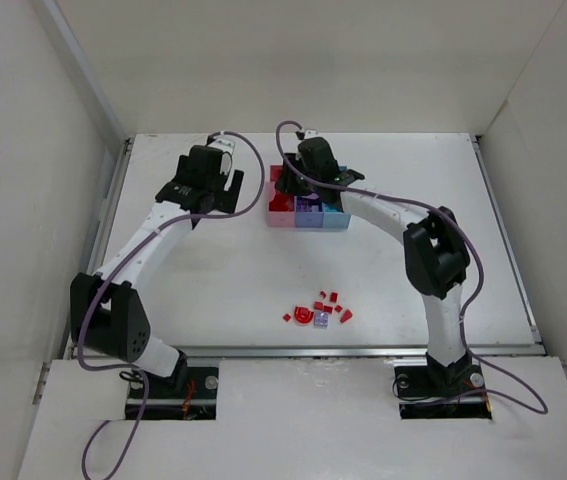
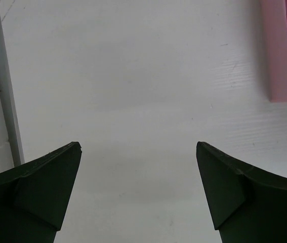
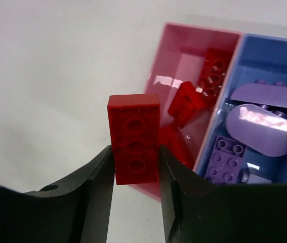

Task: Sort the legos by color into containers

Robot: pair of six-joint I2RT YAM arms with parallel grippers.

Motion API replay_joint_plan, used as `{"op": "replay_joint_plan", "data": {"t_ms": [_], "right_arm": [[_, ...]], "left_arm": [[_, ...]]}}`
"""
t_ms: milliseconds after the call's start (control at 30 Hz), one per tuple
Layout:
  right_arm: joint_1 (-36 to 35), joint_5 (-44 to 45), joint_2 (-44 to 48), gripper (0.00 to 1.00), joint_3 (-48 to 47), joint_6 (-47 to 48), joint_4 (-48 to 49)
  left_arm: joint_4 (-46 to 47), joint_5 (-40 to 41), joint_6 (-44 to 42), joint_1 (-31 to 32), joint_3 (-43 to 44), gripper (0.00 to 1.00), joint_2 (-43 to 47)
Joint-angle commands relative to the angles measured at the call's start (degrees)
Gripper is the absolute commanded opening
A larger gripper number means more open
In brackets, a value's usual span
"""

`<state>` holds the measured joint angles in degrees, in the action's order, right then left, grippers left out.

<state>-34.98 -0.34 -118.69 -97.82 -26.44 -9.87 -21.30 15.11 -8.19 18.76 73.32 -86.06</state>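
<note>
Release waits until my right gripper (image 3: 135,154), clamped on the red plastic brick (image 3: 133,124), centres over the pink rectangular bin (image 3: 186,53). My left gripper (image 2: 138,148) gapes empty.

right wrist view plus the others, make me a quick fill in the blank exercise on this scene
1. The right gripper is shut on a ____ brick.
2. The left gripper is ____ and holds nothing.
3. The middle bin holds ____ pieces.

Missing words: red; open; purple.
</note>
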Motion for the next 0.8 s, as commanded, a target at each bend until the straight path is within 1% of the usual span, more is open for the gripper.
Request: {"op": "replay_joint_plan", "data": {"t_ms": [0,33,67,100,167,233,267,333,433,467,500,533,567,600,633,667,700,733,767], "right_arm": [[1.2,4.5,-1.4,0.38,-3.4,-4.7,2.4],[1.2,4.5,-1.5,0.48,-4.0,-4.7,1.9],[1.2,4.5,-2.1,0.62,-4.0,-4.7,1.9],[1.2,4.5,-2.7,1.0,-4.6,-4.7,1.0],[1.2,3.9,-2.7,1.0,-6.0,-4.7,0.3],[1.2,2.1,-2.7,1.0,-6.5,-2.8,0.3],[1.2,1.5,-2.7,1.0,-6.5,-2.2,0.3],[1.2,0.9,-0.2,1.0,-6.5,-1.1,0.3],[0.7,1.5,3.9,1.0,-3.5,4.4,0.3],[-0.1,2.4,8.1,1.0,-2.0,9.0,0.3],[-0.1,4.1,10.7,1.0,-0.2,11.6,0.3],[-1.9,9.1,13.5,1.0,2.0,14.2,0.3],[-2.9,12.6,19.3,1.0,6.5,17.2,0.3],[-4.2,17.0,22.3,1.0,9.0,24.2,0.3],[-5.7,28.1,25.1,1.0,11.5,27.8,0.3],[-8.7,33.7,29.4,1.0,16.2,31.0,0.3],[-9.5,38.9,31.1,1.0,18.3,33.1,0.3],[-9.5,43.4,32.6,1.0,20.3,32.2,0.3],[-9.5,51.4,34.0,1.0,22.5,29.8,-1.5]], "left_arm": [[1.1,1.5,1.9,0.3,-2.1,0.96,4.9],[1.1,1.5,1.9,0.3,-2.9,0.96,5.6],[1.1,1.0,1.9,0.3,-2.9,0.98,5.6],[1.7,1.0,1.9,0.3,-2.9,0.98,5.6],[1.7,1.0,1.9,0.3,-2.9,0.98,5.6],[1.7,0.3,1.9,0.3,-2.9,0.98,5.6],[1.7,-1.0,1.9,0.3,-2.9,0.99,5.6],[1.7,-1.8,1.2,0.8,-2.9,0.99,6.2],[1.7,-1.8,-2.3,3.4,-2.9,0.99,7.4],[1.7,-2.4,-3.3,4.1,-3.5,0.99,8.4],[1.7,-2.4,-5.2,5.3,-4.3,0.99,8.9],[2.3,-2.4,-6.1,5.8,-4.8,0.99,9.7],[2.3,-3.2,-7.2,6.4,-5.5,0.99,11.4],[3.0,-4.4,-8.2,7.2,-6.3,0.99,12.7],[3.6,-5.6,-10.8,7.2,-8.3,0.99,14.0],[4.2,-6.9,-12.4,7.8,-9.4,0.99,15.6],[5.8,-10.2,-14.2,7.8,-10.9,0.99,19.8],[7.2,-12.2,-16.1,8.3,-14.7,0.99,22.3],[9.0,-14.3,-19.2,8.3,-16.8,0.99,25.0]]}}
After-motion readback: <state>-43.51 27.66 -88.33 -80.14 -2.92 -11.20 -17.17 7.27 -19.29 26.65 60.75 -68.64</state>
